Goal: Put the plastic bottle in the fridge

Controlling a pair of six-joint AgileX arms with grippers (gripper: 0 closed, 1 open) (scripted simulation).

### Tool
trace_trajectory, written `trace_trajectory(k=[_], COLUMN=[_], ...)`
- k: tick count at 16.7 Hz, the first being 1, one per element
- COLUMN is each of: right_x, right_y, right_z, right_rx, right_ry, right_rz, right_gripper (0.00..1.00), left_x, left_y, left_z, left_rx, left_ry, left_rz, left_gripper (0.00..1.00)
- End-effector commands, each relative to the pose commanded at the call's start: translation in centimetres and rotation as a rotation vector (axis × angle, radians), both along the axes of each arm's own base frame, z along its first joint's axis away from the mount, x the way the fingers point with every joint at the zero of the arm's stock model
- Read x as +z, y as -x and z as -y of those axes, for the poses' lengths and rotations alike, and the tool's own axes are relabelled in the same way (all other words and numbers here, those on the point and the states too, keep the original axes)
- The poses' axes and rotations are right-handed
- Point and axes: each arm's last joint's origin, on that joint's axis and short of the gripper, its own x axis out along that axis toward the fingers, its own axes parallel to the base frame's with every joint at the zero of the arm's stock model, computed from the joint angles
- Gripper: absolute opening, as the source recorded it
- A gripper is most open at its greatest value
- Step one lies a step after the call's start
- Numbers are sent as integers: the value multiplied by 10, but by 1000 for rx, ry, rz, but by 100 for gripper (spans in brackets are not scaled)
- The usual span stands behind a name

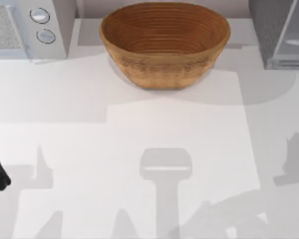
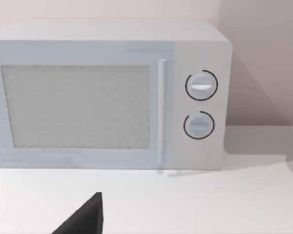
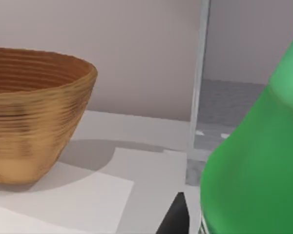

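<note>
Bottle (image 3: 256, 161), green plastic, looms close beside the fridge (image 3: 201, 87), right of the basket (image 1: 164, 42); whether either gripper's jaws are open cannot be told.

The basket (image 1: 164, 45) looks like woven wood or wicker, brown and ribbed, with a matt surface. The plastic bottle (image 3: 256, 161) is smooth, opaque green plastic. The white appliance (image 2: 107, 92) has a smooth matt shell and a grainy speckled door panel; the table (image 1: 139, 149) is plain, smooth and matt.
</note>
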Motion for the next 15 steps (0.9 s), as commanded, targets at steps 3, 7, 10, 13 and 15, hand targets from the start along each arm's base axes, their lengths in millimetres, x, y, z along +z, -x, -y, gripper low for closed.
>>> trace_trajectory(k=[3, 7, 10, 13, 15], right_x=[-5, -10, -10, -9, -2], right_y=[13, 20, 20, 20, 19], right_z=[3, 5, 5, 5, 5], right_rx=[-101, -171, -173, -170, -164], right_ry=[-21, -35, -36, -37, -38], right_rz=[27, 34, 34, 33, 49], right_gripper=[1, 1, 1, 1, 1], left_x=[0, 0, 0, 0, 0], left_y=[0, 0, 0, 0, 0], left_z=[0, 0, 0, 0, 0], left_rx=[0, 0, 0, 0, 0], left_ry=[0, 0, 0, 0, 0], left_rz=[0, 0, 0, 0, 0], left_gripper=[100, 100, 100, 100, 100])
